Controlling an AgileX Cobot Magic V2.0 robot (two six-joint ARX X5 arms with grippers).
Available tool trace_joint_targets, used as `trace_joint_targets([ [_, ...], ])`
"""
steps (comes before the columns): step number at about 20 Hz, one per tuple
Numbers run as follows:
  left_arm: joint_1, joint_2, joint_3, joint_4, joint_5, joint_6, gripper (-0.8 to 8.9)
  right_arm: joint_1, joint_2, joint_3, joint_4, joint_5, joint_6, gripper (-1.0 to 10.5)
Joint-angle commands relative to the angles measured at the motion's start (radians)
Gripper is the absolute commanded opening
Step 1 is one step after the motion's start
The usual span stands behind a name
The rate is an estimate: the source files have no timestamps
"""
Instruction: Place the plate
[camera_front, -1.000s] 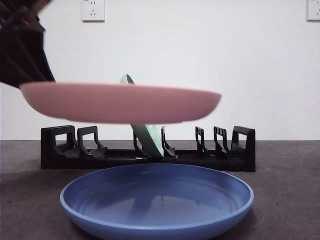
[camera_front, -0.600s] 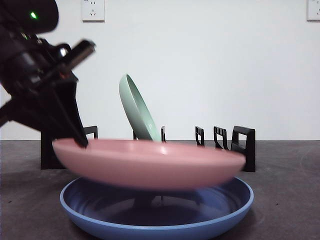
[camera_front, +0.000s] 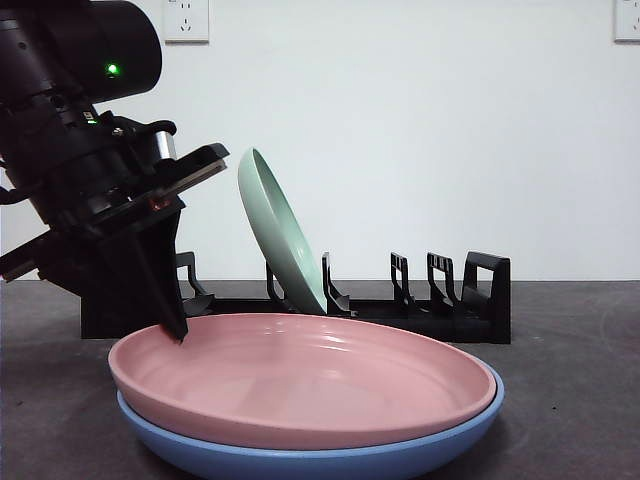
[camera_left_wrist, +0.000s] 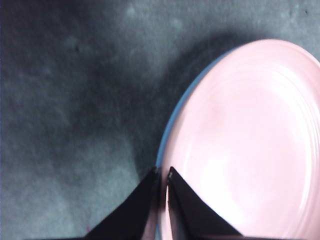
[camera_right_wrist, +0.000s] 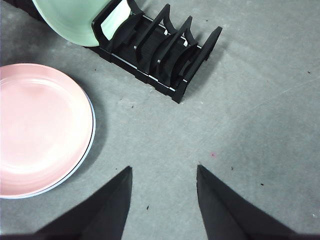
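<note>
The pink plate (camera_front: 310, 370) lies flat, nested inside the blue plate (camera_front: 300, 462) at the front of the table. My left gripper (camera_front: 178, 335) comes down from the upper left, and its jaws pinch the pink plate's left rim. In the left wrist view, the left gripper (camera_left_wrist: 162, 172) has its two jaws nearly together with the edge of the pink plate (camera_left_wrist: 250, 140) between them. My right gripper (camera_right_wrist: 162, 170) hangs open over bare table, well away from the pink plate (camera_right_wrist: 40, 130), with nothing in it.
A black dish rack (camera_front: 440, 300) stands behind the plates, with a pale green plate (camera_front: 280, 230) leaning in one of its middle slots. The rack (camera_right_wrist: 160, 50) and green plate (camera_right_wrist: 70, 15) also show in the right wrist view. Several slots on the rack's right stand unfilled.
My left gripper has lowered the pink plate from above the rack's height down into the blue plate, where it now rests. The arm has come further into view.
</note>
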Motion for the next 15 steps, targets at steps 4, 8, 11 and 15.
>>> trace_joint_targets([
  [4, -0.006, 0.017, 0.007, 0.017, -0.009, 0.004, 1.98, 0.004, 0.004, 0.010, 0.004, 0.000, 0.011, 2.0],
  [8, -0.006, 0.002, 0.015, -0.030, -0.008, -0.004, 3.66, 0.004, 0.004, 0.010, 0.004, -0.011, 0.011, 2.0],
  [11, 0.002, -0.091, 0.035, -0.117, -0.014, -0.003, 3.84, 0.004, 0.019, 0.010, 0.020, -0.077, 0.021, 2.2],
  [15, 0.023, -0.285, 0.140, -0.323, -0.203, 0.057, 3.75, 0.005, 0.076, 0.010, 0.084, -0.184, 0.091, 3.1],
])
